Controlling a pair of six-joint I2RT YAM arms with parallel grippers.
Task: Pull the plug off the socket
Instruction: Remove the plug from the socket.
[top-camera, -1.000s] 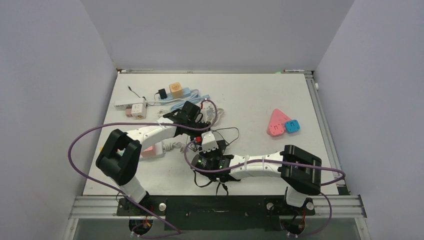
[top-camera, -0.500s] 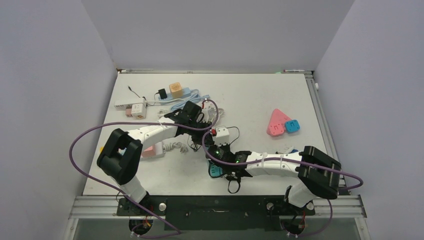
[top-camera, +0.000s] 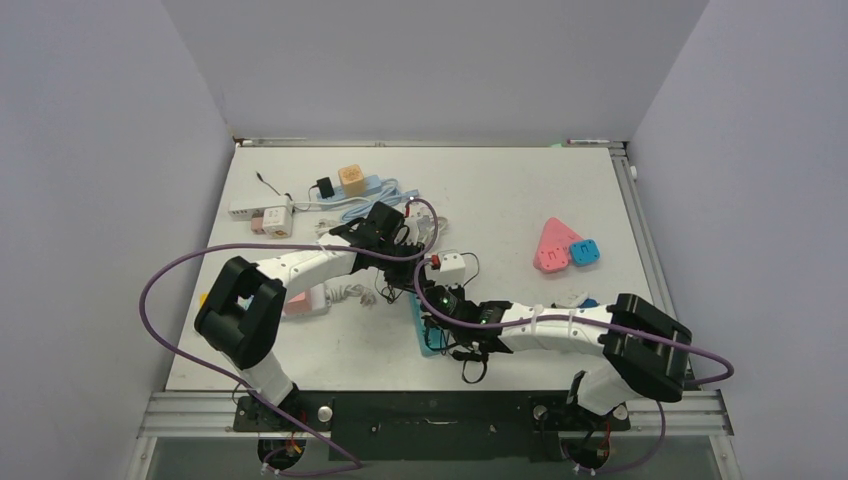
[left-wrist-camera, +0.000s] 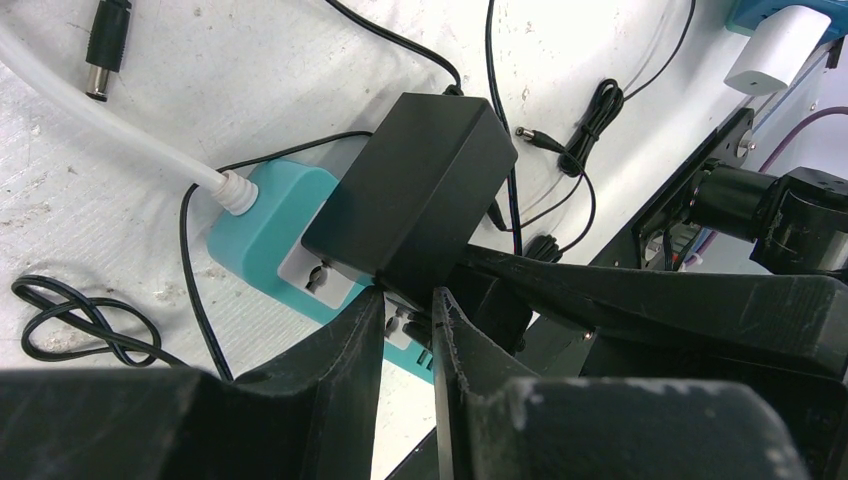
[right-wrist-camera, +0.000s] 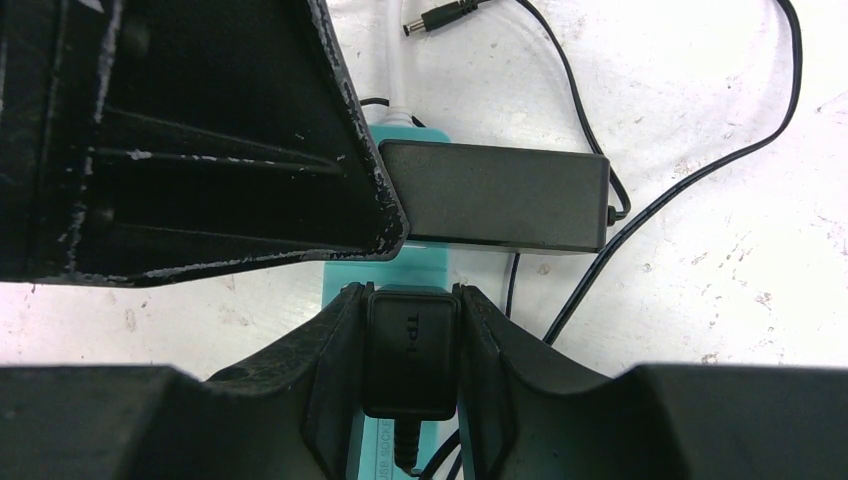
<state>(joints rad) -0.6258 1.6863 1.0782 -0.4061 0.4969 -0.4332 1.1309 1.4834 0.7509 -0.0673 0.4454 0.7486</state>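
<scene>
A teal power strip (top-camera: 427, 332) lies near the table's front and shows in the left wrist view (left-wrist-camera: 262, 222) and the right wrist view (right-wrist-camera: 425, 272). A big black adapter (left-wrist-camera: 415, 190) is plugged into it, and a small black plug (right-wrist-camera: 410, 345) is just off it. My right gripper (right-wrist-camera: 408, 295) is shut on the small black plug, one finger on each side, with the plug held just clear of the strip. My left gripper (left-wrist-camera: 408, 297) is nearly closed on nothing. Its tips sit at the strip beside the big adapter (right-wrist-camera: 500, 195).
Loose black cables (left-wrist-camera: 85, 320) and a white cord (left-wrist-camera: 120, 125) run around the strip. A pink triangular socket (top-camera: 555, 245) with a blue cube (top-camera: 586, 252) lies at the right. A white strip with adapters (top-camera: 262, 213), an orange cube (top-camera: 351, 177) and a blue cable lie at the back left.
My right arm has swung to the right and its gripper has tilted above the teal strip, which has come into view beneath it. The left arm has barely moved.
</scene>
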